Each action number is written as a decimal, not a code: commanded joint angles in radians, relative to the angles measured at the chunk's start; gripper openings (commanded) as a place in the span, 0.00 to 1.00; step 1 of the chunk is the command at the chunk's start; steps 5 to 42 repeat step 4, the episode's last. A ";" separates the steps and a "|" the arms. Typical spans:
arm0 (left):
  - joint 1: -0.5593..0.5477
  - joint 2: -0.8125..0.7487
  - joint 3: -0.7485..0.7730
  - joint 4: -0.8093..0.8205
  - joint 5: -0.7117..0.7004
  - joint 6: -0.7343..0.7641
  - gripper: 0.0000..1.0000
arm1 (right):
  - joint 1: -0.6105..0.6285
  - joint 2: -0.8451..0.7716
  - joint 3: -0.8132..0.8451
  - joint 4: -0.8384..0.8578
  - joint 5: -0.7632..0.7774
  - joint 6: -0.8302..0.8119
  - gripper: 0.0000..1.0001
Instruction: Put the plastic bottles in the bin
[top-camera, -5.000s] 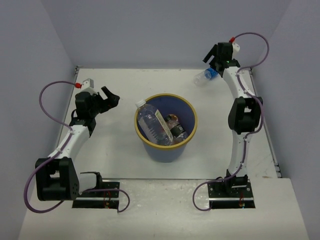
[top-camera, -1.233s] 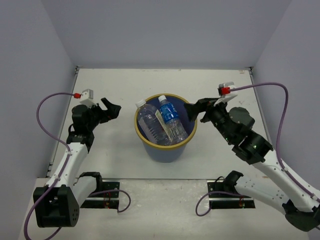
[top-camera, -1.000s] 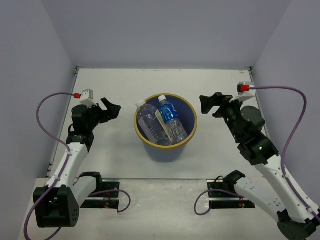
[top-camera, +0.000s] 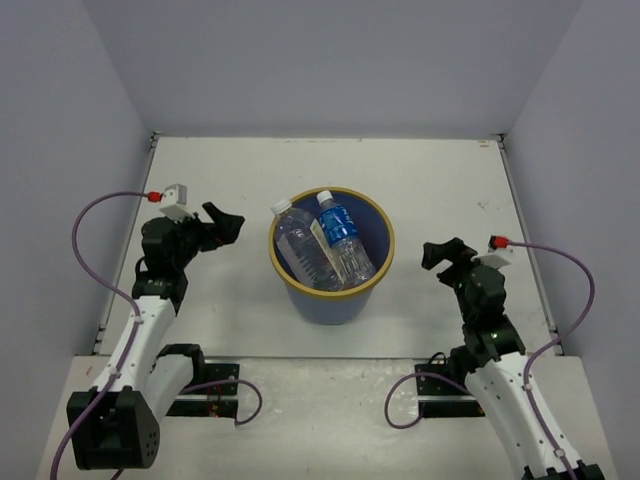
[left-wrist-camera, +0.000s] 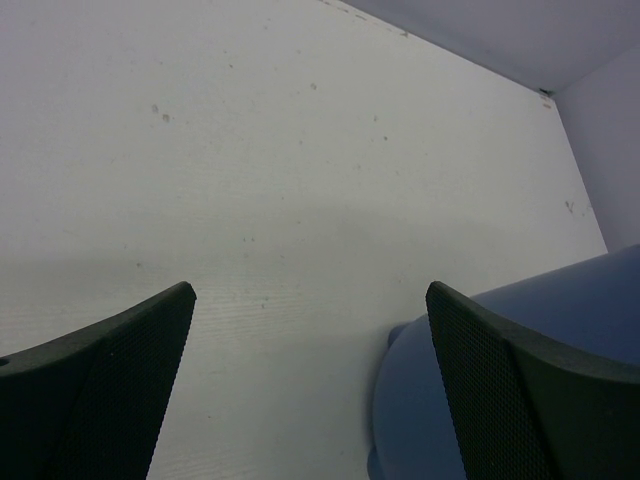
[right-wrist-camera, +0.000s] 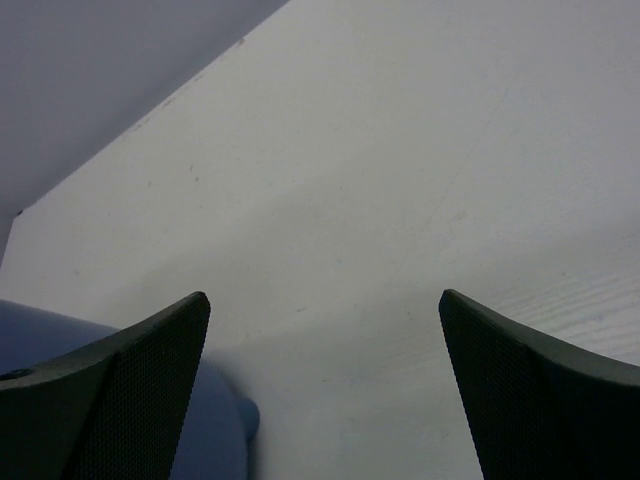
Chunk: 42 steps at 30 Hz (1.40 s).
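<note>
Between my wide-open left gripper and right gripper, round blue bin holds perhaps three clear bottles.

Blue bin, yellow-tan rim; blue-labelled clear bottle.

Nothing is legible; the print on the blue-labelled bottle is too small.

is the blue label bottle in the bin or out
In: the blue-label bottle leans inside the bin, cap upward, beside a clear bottle.
</note>
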<state>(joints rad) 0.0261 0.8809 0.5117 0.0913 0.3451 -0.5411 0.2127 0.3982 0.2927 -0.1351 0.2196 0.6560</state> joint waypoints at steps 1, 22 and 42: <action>0.008 -0.023 -0.004 0.042 0.034 -0.017 1.00 | -0.004 -0.094 -0.049 0.051 0.042 0.026 0.99; 0.008 -0.026 -0.005 0.042 0.043 -0.021 1.00 | -0.004 -0.140 -0.064 0.049 0.044 0.033 0.99; 0.008 -0.026 -0.005 0.042 0.043 -0.021 1.00 | -0.004 -0.140 -0.064 0.049 0.044 0.033 0.99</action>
